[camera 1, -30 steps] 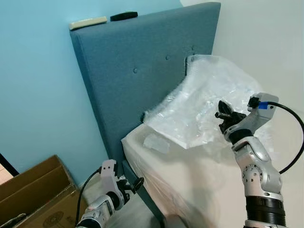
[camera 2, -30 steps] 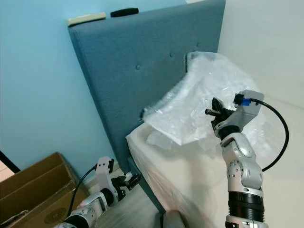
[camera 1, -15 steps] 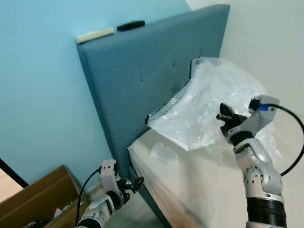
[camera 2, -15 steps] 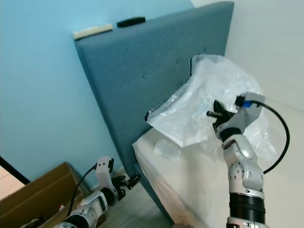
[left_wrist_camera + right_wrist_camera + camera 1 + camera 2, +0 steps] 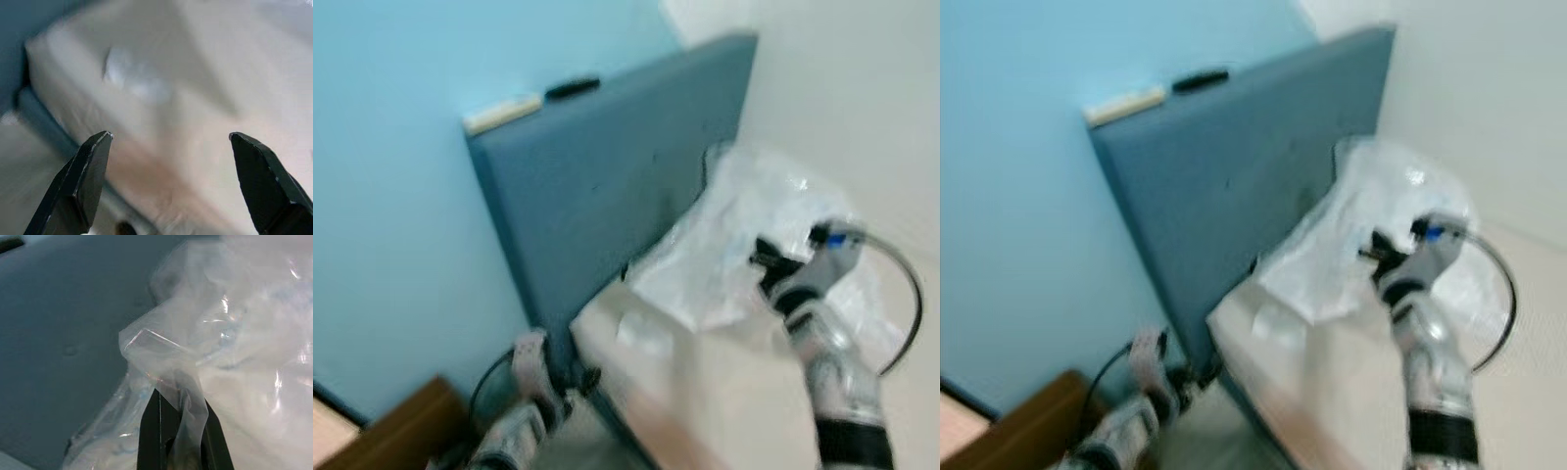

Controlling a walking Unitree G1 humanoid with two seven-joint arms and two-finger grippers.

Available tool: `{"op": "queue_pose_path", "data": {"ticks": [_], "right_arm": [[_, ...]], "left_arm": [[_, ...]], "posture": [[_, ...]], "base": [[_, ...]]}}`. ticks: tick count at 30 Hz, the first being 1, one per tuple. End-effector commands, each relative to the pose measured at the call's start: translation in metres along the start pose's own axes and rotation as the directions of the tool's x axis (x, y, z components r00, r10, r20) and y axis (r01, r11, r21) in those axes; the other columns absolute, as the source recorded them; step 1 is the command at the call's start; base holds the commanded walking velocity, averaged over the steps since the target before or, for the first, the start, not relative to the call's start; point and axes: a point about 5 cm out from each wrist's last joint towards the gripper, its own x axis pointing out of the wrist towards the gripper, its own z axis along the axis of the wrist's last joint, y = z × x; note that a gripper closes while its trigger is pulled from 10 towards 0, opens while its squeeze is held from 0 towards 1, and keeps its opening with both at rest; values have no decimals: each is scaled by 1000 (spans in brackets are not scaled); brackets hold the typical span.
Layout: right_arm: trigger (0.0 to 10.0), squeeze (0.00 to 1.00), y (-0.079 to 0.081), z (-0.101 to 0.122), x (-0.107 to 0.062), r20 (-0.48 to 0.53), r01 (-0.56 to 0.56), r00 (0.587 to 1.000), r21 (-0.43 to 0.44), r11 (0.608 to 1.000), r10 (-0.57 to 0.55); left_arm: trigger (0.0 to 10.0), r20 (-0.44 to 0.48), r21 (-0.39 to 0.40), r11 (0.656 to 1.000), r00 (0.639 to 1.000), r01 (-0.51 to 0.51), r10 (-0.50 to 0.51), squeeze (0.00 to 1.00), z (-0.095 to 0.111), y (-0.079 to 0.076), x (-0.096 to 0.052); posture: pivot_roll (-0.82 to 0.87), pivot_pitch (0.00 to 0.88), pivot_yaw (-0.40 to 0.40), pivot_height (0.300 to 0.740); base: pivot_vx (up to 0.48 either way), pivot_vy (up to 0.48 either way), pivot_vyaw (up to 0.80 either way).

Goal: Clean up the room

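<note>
Pinching a bunched fold of the plastic sheet [image 5: 181,377], the right gripper [image 5: 173,431] has its jaws clamped together on it, raised over the mattress [image 5: 724,382] toward the right of the scene. The clear, crinkly sheet spreads out from that pinch: most of it hangs over the mattress to the right of the blue headboard [image 5: 597,196], with a flap trailing left and down so its lower edge hangs just over the mattress top. From the right wrist view you get the sheet bulging up past the jaws with the headboard's blue fabric right behind it.

The left gripper [image 5: 171,186] sits on the left, higher than the mattress top, beside the bed's near-left corner, jaws spread wide with nothing between them. Its fingers [image 5: 78,191] point toward the side of the mattress. A small scrap [image 5: 641,333] of clear plastic lies on the mattress near that left edge, apart from the big sheet.

Further out: two things rest on top of the headboard at its left end, a pale flat bar [image 5: 502,114] and just right of it a black bar [image 5: 573,88]; too blurry to say what they are. The wall behind on the left is light blue, the wall on the right is white. A brown box [image 5: 401,431] corner pokes in at the near left.
</note>
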Motion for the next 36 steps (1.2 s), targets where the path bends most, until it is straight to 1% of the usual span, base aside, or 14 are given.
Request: {"op": "queue_pose_path", "data": {"ticks": [1,2,6,16,20,22,26,29,36], "right_arm": [[10000,0,15,-9,2,-25,-49,998,1,999,49],[10000,0,15,-9,2,-25,-49,998,1,999,49],[10000,0,13,-14,2,-42,-38,998,17,999,38],[10000,0,10,-18,2,-42,-17,999,21,1000,18],[10000,0,8,-17,3,-26,1,1000,28,1000,0],[10000,0,5,-16,4,-21,28,999,4,1000,-28],[10000,0,3,-16,5,-21,37,999,5,999,-37],[10000,0,2,-16,5,-17,45,999,2,999,-44],[10000,0,-1,-16,4,-12,63,998,0,998,-63]], "left_arm": [[10000,-37,-15,998,997,-64,63,0,-10,17,-12],[10000,-37,-15,998,997,-64,63,0,-10,17,-12],[10000,-39,-12,998,997,-66,66,0,-10,17,-12],[10000,-47,3,998,997,-61,61,0,-10,16,-11],[10000,-50,15,998,997,-64,65,0,-9,16,-11],[10000,-49,21,998,997,-62,63,0,-8,15,-10],[10000,-45,30,999,998,-44,45,0,-7,13,-9],[10000,-41,38,999,999,-23,24,0,-7,10,-8],[10000,-38,41,999,999,-26,28,0,-6,10,-7]], "posture": [[-187,0,42,728],[-187,0,42,728],[-185,0,47,728],[-183,0,53,728],[-182,0,53,728],[-179,0,53,728],[-179,0,55,728],[-180,0,58,728],[-180,0,62,728]], "base": [[0,0,0],[0,0,0],[0,0,-800],[0,0,-796],[0,0,-800],[0,0,0],[0,0,0],[344,0,0],[387,0,0]]}}
